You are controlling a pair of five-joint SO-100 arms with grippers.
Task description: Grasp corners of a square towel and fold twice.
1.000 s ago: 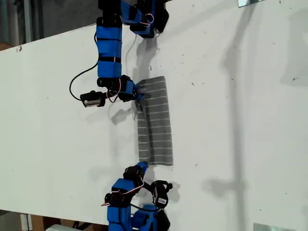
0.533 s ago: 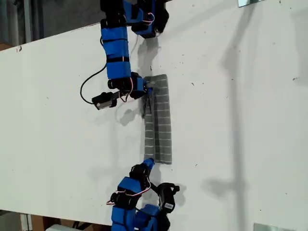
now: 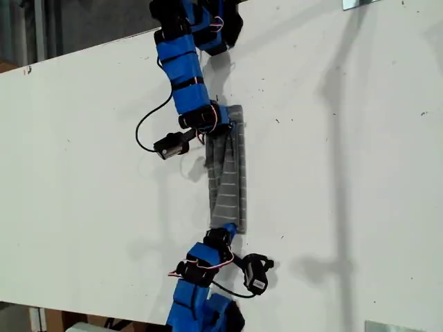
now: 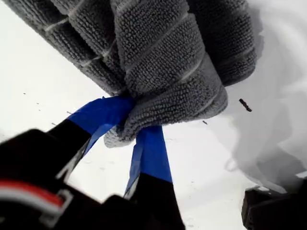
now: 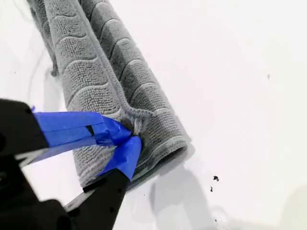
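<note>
Our first hand [image 4: 132, 127] and our second hand [image 5: 127, 136] each pinch a corner of the towel [image 3: 228, 169], seemingly lifted off the white counter [image 3: 346, 173].

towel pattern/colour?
The towel is dark grey with thin, evenly spaced pale stripes; clearest in the second wrist view.

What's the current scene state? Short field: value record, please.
surface: white table
object: dark grey, pale-striped soft towel, lying as a narrow strip
my first gripper: shut on a bunched towel corner
my second gripper: shut on a towel edge at the fold
arm positions: one arm at each end of the strip, upper and lower in the exterior view
fold state: partly folded, upper layer lifted between the grippers
</note>
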